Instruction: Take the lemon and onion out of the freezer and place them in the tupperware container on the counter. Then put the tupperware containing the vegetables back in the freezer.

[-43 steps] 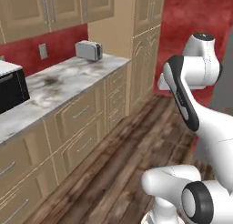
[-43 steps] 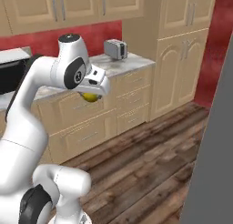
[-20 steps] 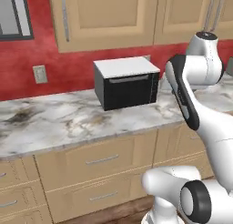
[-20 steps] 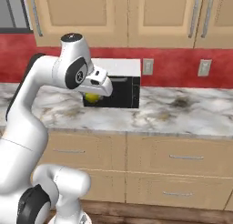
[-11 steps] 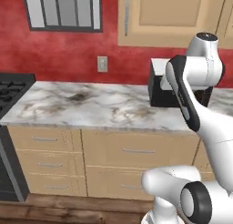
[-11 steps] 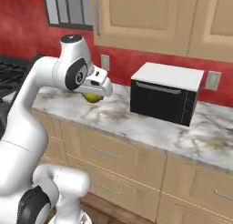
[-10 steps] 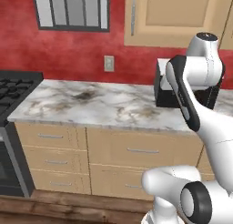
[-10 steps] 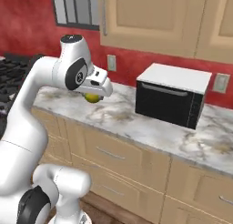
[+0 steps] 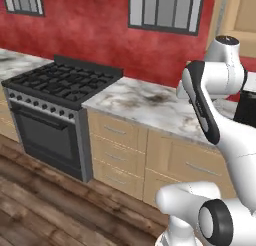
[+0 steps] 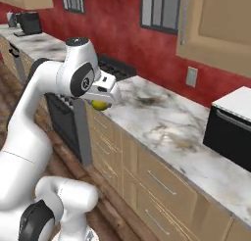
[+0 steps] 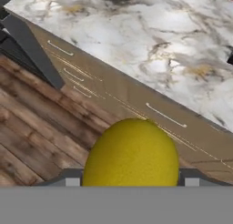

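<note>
- At the far left of the left base view stands a black gas stove [image 9: 60, 85] with dark grates and a glass oven door, its side touching the run of light wooden drawers [image 9: 125, 150] with thin metal handles
- To the right of the stove lies the grey-white marble table [image 9: 150, 102] with dark veins, bare in this stretch, set against a red wall with a grey-barred window [image 9: 165, 10] above it
- The white arm with dark joints [image 9: 210, 95] rises at the right edge of that view, folded high over the table's front edge
- In the right base view the end effector [image 10: 100, 105] hangs just off the table's near edge, above the drawers and beside the stove, and it is clenched on the small yellow oval lemon [image 10: 100, 105], which shows as a yellow patch under the white hand
- The hand view confirms the hold: the lemon [image 11: 132, 152] sits large between the two finger tips, with wooden floor [image 11: 32, 123] to the left below it and marble to the upper right
- Further right in the right base view a black boxy microwave [image 10: 230, 132] with a white top sits on the table, well apart from the lemon
- Judged step: the carry of the lemon toward the tupperware container; onion and return to the freezer remain
- The next move calls for finding that container along the table, bringing the lemon over it, lowering, then letting go
</note>
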Controlling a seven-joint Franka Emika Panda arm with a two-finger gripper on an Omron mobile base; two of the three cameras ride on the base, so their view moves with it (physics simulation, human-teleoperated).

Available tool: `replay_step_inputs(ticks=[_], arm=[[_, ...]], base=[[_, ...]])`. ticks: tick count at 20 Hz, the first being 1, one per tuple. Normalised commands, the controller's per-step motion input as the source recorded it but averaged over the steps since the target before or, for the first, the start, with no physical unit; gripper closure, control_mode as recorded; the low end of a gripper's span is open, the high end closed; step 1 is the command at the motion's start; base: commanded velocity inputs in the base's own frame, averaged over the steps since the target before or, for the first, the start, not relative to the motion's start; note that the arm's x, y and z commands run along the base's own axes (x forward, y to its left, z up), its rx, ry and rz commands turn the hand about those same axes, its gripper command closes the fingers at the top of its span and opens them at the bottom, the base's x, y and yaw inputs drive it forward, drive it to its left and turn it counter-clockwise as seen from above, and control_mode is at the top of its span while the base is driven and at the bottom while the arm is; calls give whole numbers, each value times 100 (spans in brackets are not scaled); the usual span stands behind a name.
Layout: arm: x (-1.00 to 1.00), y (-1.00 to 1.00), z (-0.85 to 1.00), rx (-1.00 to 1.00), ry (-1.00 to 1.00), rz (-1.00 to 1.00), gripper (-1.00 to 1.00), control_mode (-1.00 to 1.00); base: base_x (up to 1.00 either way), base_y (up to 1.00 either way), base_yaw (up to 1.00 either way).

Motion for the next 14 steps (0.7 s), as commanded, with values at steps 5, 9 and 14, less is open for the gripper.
replay_step_inputs(ticks=[5,9,14], arm=[[0,0,0,0,0,0,100,100],[0,0,0,0,0,0,100,100],[0,0,0,0,0,0,100,100]], base=[[35,6,65],[45,9,64],[48,8,64]])
